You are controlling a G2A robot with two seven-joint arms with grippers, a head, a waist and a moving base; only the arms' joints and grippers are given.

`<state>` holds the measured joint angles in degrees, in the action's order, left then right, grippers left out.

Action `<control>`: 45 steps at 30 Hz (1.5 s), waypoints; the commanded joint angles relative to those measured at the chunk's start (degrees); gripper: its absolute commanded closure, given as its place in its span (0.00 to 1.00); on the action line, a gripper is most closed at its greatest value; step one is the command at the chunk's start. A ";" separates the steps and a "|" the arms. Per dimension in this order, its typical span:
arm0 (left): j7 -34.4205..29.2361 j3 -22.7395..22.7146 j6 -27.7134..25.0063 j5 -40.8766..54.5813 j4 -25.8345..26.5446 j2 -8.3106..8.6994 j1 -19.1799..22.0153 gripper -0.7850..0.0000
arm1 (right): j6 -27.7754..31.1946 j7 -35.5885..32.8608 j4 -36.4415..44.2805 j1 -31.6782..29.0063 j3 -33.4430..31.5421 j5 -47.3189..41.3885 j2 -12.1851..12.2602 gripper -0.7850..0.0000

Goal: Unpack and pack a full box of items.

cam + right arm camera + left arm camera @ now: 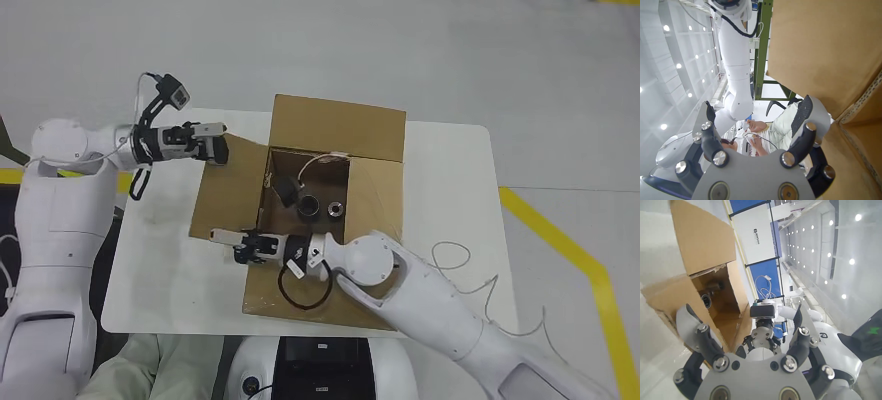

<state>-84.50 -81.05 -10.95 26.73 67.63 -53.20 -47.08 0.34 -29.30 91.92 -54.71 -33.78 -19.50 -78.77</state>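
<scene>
An open cardboard box (340,125) stands mid-table with its flaps folded outward. Inside lie a black adapter (285,190) with a white cable (322,158), a dark cylinder and a silver metal ring (308,207). The cylinder (706,300) also shows in the left wrist view. My left gripper (222,143) is open at the far corner of the box's left flap (228,195). The flap's edge (696,306) runs below its fingers. My right gripper (226,243) is open at that flap's near edge, with cardboard (819,56) beside one finger (802,113) and nothing held.
A black cable loop (300,295) hangs from my right wrist over the box's near flap. A thin pale cable (455,262) trails over the table's right side. The white tabletop (160,270) has open room left of the box.
</scene>
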 commanded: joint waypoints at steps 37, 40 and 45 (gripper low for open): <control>2.10 2.40 -2.97 -1.68 -1.57 0.94 0.57 0.00 | -5.25 -10.37 20.93 -20.06 -23.77 8.58 7.51 0.00; 2.24 2.43 -2.37 -1.44 0.89 1.04 0.76 0.00 | -6.16 -11.57 22.04 -21.83 -25.98 8.95 8.11 0.00; 2.75 3.68 -1.75 -1.87 4.12 0.95 1.88 0.00 | -6.48 -13.03 24.70 -24.67 -28.43 10.09 8.92 0.00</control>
<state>-81.90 -77.77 -12.85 24.94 71.18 -52.20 -45.53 -6.15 -41.92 116.00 -78.85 -61.85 -9.86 -70.01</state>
